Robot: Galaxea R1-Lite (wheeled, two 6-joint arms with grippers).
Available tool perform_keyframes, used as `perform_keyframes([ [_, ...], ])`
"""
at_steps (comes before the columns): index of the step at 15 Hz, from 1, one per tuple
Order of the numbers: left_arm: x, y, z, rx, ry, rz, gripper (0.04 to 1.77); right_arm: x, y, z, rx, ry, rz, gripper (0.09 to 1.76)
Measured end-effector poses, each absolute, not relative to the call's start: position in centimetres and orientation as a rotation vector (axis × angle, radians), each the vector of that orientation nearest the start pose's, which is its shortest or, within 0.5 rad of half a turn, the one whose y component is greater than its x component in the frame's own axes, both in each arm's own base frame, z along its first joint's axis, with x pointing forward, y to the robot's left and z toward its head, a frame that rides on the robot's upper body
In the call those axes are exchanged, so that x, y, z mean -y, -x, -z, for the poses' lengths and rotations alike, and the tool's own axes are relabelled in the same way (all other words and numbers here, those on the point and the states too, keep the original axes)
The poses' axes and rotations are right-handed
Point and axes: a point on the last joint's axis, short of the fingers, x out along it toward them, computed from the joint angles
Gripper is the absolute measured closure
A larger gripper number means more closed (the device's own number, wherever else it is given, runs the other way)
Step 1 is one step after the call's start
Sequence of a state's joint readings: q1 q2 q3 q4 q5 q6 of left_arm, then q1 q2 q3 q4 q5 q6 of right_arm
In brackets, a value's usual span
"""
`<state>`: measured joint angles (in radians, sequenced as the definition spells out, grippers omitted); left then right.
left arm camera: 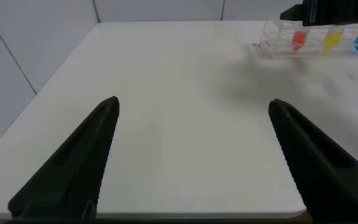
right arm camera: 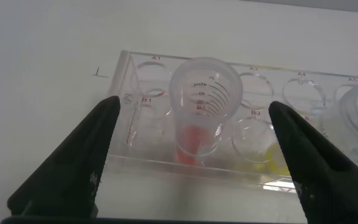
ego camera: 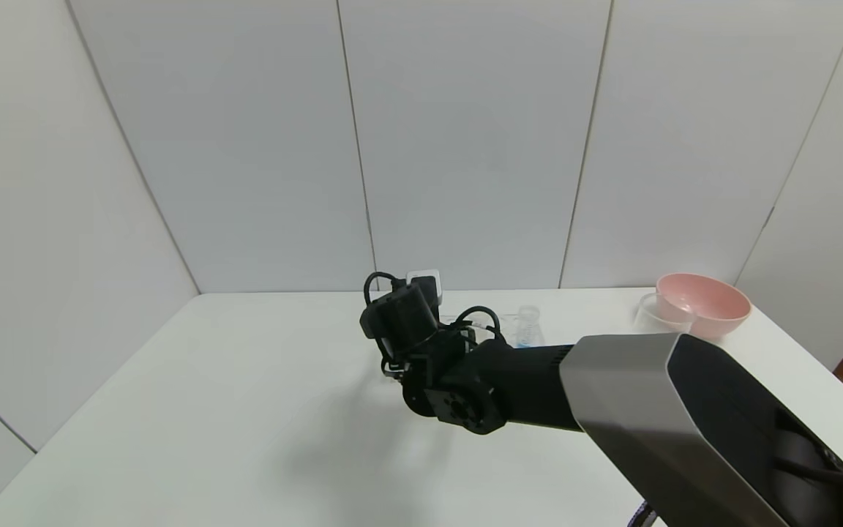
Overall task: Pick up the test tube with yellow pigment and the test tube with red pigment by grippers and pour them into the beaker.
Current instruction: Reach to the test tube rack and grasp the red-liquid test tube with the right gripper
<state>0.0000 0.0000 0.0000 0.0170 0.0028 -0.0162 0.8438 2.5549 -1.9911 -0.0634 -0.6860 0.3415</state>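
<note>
In the right wrist view the test tube with red pigment (right arm camera: 202, 109) stands upright in a clear plastic rack (right arm camera: 132, 87). My right gripper (right arm camera: 192, 106) is open, with one finger on each side of this tube and not touching it. The yellow pigment of the second tube (right arm camera: 271, 159) shows two slots along. In the head view the right gripper (ego camera: 396, 362) hangs over the rack and hides both tubes. The left wrist view shows the red tube (left arm camera: 299, 40) and the yellow tube (left arm camera: 332, 40) far off. The clear beaker (ego camera: 657, 313) stands beside the pink bowl. My left gripper (left arm camera: 193, 102) is open and empty over bare table near the front edge.
A tube with blue liquid (ego camera: 529, 327) stands in the same rack beyond the yellow one. A pink bowl (ego camera: 707, 304) sits at the back right corner, just behind the beaker. The white table (ego camera: 209, 410) is walled by grey panels at the back and left.
</note>
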Motion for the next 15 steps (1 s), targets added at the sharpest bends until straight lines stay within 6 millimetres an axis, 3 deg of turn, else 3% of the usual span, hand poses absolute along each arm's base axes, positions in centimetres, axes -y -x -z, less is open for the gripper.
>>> perform_keyframes([
  [4,-0.01,2.28,-7.37,-0.017,0.017,-0.003,0.09,-38.09,-35.86,-9.15,-0.378,0.005,-0.09,0.14],
  [8,-0.01,2.28,-7.37,-0.017,0.017,-0.003,0.09,-38.29,-35.53,-8.95,-0.387,0.011,-0.096,0.73],
  [11,-0.01,2.28,-7.37,-0.017,0.017,-0.002,0.09,-38.33,-35.41,-8.99,-0.389,0.014,-0.097,1.05],
  [12,-0.01,2.28,-7.37,-0.017,0.017,-0.003,0.09,-38.3,-35.41,-9.01,-0.391,0.016,-0.096,1.3],
  [15,-0.01,2.28,-7.37,-0.017,0.017,-0.003,0.09,-38.3,-35.38,-9.1,-0.39,0.016,-0.097,1.35],
])
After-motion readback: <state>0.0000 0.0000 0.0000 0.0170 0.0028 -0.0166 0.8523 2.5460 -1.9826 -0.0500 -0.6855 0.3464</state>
